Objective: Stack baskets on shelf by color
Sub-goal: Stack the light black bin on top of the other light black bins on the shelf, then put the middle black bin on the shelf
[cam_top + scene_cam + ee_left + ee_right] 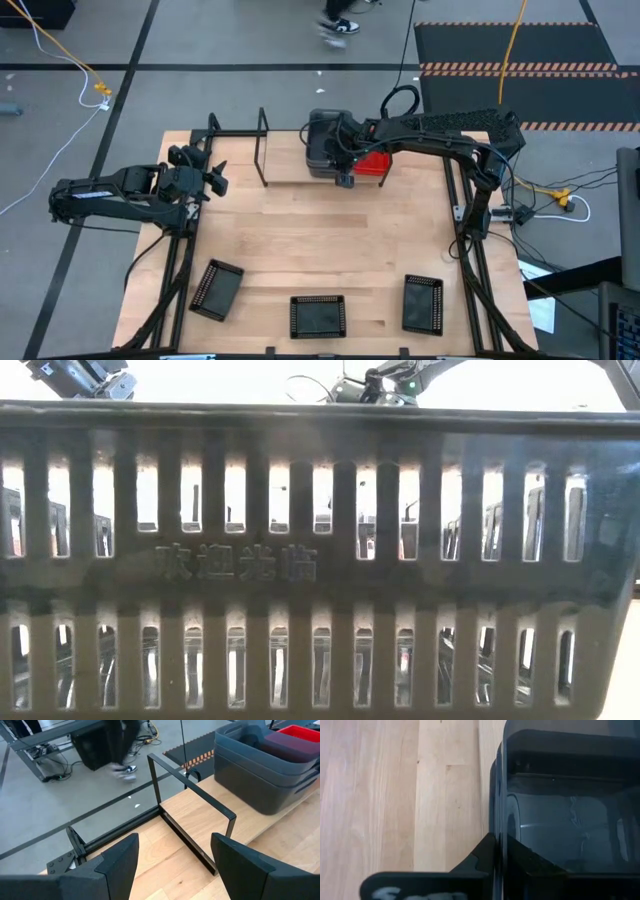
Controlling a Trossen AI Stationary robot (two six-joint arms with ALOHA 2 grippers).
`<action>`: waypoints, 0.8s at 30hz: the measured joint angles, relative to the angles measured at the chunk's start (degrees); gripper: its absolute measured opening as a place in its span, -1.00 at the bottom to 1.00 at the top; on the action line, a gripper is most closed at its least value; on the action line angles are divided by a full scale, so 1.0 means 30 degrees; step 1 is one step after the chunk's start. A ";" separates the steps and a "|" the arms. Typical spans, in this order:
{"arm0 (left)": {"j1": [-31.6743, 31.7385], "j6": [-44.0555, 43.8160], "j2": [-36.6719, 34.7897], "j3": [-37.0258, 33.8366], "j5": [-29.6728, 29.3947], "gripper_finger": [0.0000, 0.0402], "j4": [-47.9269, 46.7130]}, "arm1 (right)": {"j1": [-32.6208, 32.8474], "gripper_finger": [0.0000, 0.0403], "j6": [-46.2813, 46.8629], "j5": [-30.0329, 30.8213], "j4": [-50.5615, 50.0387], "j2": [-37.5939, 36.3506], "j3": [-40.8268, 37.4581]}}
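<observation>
Black basket (320, 560) slats fill the low view almost edge to edge, hiding nearly everything behind. From above, three black baskets lie along the table's (300, 240) near edge, well apart from both arms. The right gripper (345, 160) sits over the grey basket stack (325, 140) on the shelf (290, 170), its fingers nearly closed on the grey wall, as its wrist view shows. A red basket (372, 163) lies just beside the stack, under the right arm. The left gripper (172, 865) waits partly open and empty near the shelf's end frame (192, 795). How many grey baskets are nested, and how many red ones, I cannot tell.
</observation>
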 joint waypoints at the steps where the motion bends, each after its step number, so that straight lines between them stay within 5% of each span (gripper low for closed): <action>1: 0.0005 0.0000 -0.0003 0.0000 0.0000 0.25 -0.0003 | 0.0000 -0.90 0.0019 0.0000 0.0010 0.0000 0.0000; 10: 0.0000 0.0003 0.0001 0.0000 0.0005 0.25 -0.0025 | 0.0007 -0.86 -0.0523 0.0001 -0.0045 -0.0043 0.0000; 24: -0.0002 0.0000 0.0005 0.0002 0.0007 0.25 -0.0073 | 0.0306 -0.31 -0.0943 0.0080 0.0291 -0.1107 0.0029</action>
